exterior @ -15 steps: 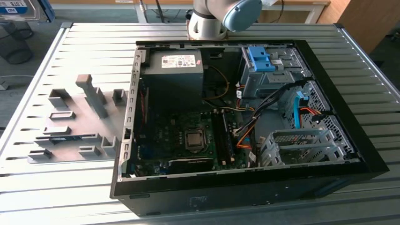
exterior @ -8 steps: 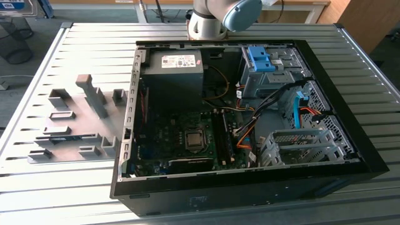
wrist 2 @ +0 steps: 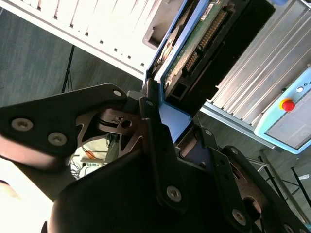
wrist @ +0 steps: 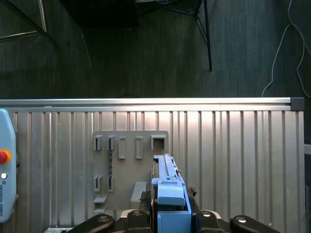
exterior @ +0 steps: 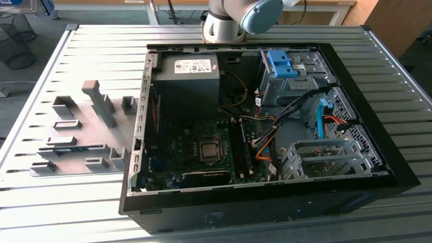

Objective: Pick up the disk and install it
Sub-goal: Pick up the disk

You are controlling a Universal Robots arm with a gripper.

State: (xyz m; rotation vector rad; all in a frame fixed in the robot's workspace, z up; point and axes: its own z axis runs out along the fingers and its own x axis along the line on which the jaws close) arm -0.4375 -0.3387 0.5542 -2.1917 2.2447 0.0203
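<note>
over the ribbed table [wrist: 243, 160], in the first wrist view, i see my gripper [wrist: 170, 213] clenched on the disk [wrist: 167, 187], its blue frame above the grey fixture plate [wrist: 129, 165].

We list: ribbed metal table [exterior: 88, 45]; grey floor [exterior: 30, 71]; wire wastebasket [exterior: 15, 48] at ten o'clock in the exterior view; wooden cabinet [exterior: 395, 20] at one o'clock.
</note>
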